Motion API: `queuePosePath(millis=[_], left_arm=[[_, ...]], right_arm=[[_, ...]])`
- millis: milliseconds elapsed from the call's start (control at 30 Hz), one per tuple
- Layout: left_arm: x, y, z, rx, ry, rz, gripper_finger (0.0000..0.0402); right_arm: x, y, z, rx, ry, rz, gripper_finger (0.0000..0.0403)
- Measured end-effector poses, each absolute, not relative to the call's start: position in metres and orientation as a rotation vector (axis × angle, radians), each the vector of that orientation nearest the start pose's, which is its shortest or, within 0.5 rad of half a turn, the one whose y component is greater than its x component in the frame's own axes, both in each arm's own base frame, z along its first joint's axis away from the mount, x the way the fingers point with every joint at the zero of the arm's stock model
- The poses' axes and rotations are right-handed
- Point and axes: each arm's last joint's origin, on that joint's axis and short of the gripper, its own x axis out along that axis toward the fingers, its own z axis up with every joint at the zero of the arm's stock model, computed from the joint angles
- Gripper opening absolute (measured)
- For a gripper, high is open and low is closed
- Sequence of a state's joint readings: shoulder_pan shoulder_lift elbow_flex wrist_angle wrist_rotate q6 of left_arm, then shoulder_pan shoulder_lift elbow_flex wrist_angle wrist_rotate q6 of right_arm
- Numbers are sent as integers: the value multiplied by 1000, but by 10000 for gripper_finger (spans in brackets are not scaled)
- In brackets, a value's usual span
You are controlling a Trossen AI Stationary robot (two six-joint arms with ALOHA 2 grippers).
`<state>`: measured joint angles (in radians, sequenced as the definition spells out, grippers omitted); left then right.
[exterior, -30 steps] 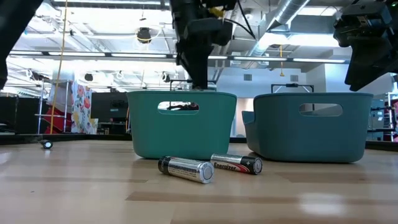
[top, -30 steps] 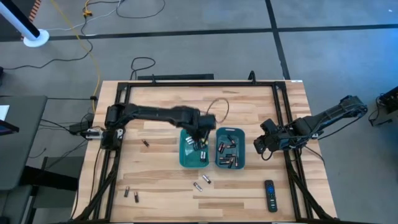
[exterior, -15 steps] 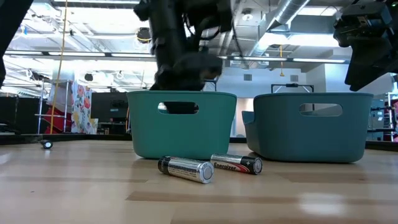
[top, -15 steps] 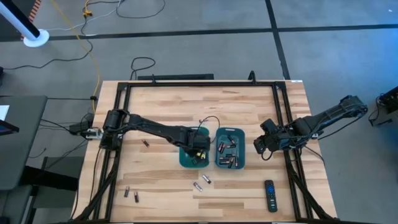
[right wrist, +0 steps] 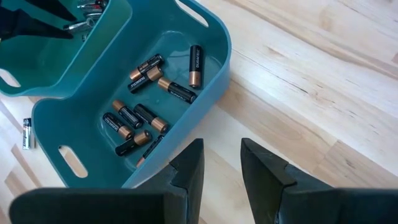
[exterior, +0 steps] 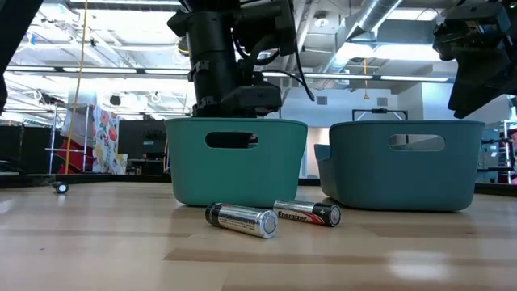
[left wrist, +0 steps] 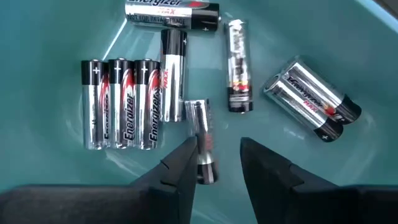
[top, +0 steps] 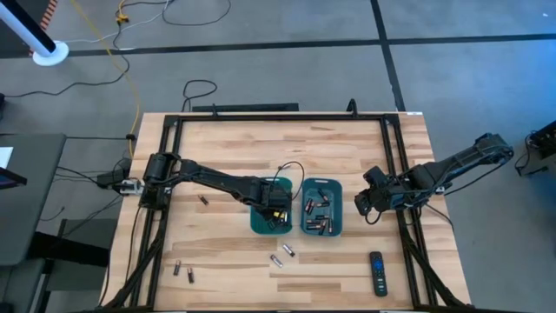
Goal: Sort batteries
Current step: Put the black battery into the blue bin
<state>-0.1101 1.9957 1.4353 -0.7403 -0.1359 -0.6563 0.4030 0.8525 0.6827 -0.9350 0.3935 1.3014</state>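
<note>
Since a second ago my left arm has dropped from above the left bin [top: 270,215] down into it; in the last half second it has barely shifted. The right arm has not moved.

Left to right across the table [top: 226,156]:

- 2 loose batteries [top: 182,271] near the front left corner, 1 more small dark cell [top: 203,200] alone beside my left arm's reach.
- My left gripper [left wrist: 216,163] is low inside the left teal bin, fingers parted a little, nothing clamped. A silvery cell [left wrist: 203,140] lies on the bin floor in the gap just ahead of the tips; whether a finger touches it I cannot tell from this angle. Around it: 3 silvery cells [left wrist: 121,104] side by side, 1 more against them, 1 crosswise beyond, 1 lone cell and a pair off to the other side.
- In front of the bins, 2 cells [exterior: 241,219] lie on the bare wood, close together, 1 silvery, 1 dark with a red band.
- Right teal bin [right wrist: 211,93] holds dark copper-ended cells [right wrist: 176,91], roughly 8, scattered flat.
- My right gripper [right wrist: 221,169] hangs off the right bin's outer side, above the table, fingers slightly apart, empty.
- Remote control [top: 377,273] near the front right corner.
</note>
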Motion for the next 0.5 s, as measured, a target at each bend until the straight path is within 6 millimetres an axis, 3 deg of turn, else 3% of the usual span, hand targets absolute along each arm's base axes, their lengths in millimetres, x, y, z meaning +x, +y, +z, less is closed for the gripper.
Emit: queuePosePath(millis=[233,500], left_arm=[[395,-40,181,-380,1227,423,120],[410,-31,227,-265,1190,328,120]], right_arm=[[133,45,236,759,830,-621,123],[133,45,236,759,830,-621,123]])
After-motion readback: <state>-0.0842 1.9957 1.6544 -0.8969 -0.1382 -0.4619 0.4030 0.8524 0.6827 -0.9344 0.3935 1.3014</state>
